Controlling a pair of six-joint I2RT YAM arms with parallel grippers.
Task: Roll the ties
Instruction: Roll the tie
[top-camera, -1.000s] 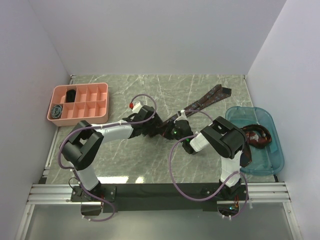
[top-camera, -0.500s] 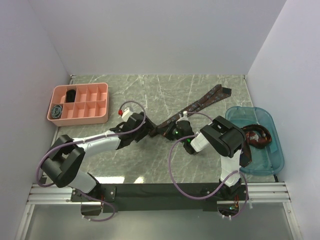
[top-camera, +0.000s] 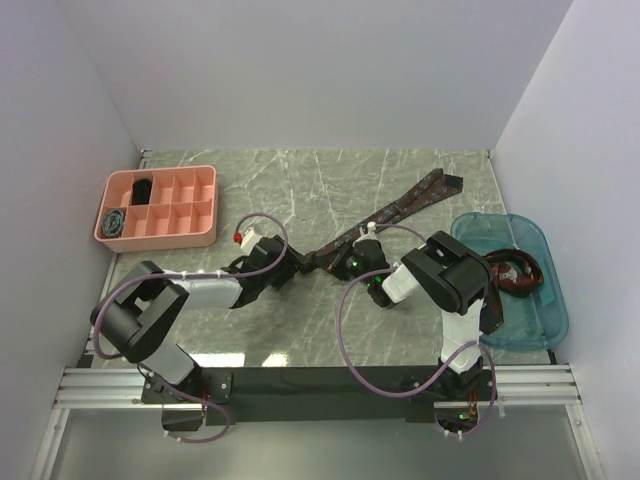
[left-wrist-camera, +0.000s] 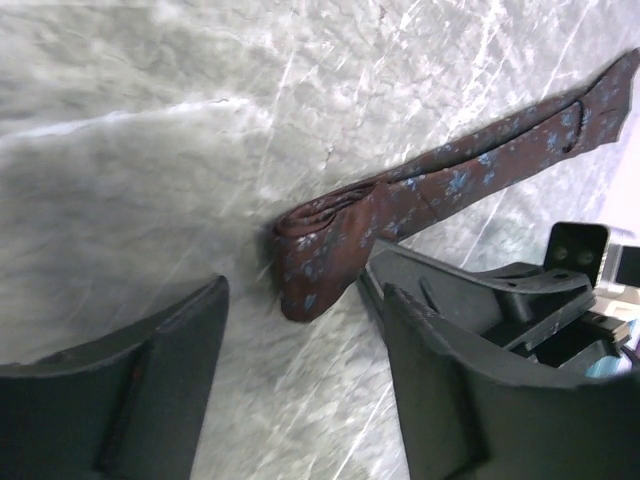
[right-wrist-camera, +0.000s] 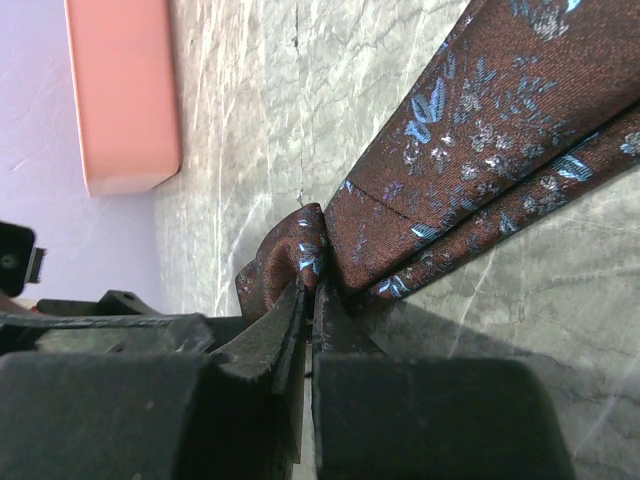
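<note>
A dark brown-maroon patterned tie (top-camera: 400, 212) lies slanted across the marble table, its wide end at the back right. Its near end is folded into a small loop (left-wrist-camera: 300, 265). My right gripper (top-camera: 345, 264) is shut on that fold (right-wrist-camera: 300, 250), the jaws (right-wrist-camera: 312, 290) pinching the cloth. My left gripper (top-camera: 290, 266) is open and faces the loop from the left. In the left wrist view the loop's tip sits between the fingertips (left-wrist-camera: 215, 300), touching neither finger. Another maroon tie (top-camera: 512, 272) lies in the blue bin. Two rolled ties, black (top-camera: 142, 188) and grey-blue (top-camera: 115, 221), sit in the pink tray.
The pink divided tray (top-camera: 190, 205) stands at the back left, its edge (right-wrist-camera: 125, 90) also in the right wrist view. The blue bin (top-camera: 545, 310) sits at the right table edge. White walls close in three sides. Purple cables loop over both arms.
My left arm has drawn back leftward and lowered, so its gripper now faces the tie's folded end, with the jaws a little narrower. The right gripper has held still on the fold.
</note>
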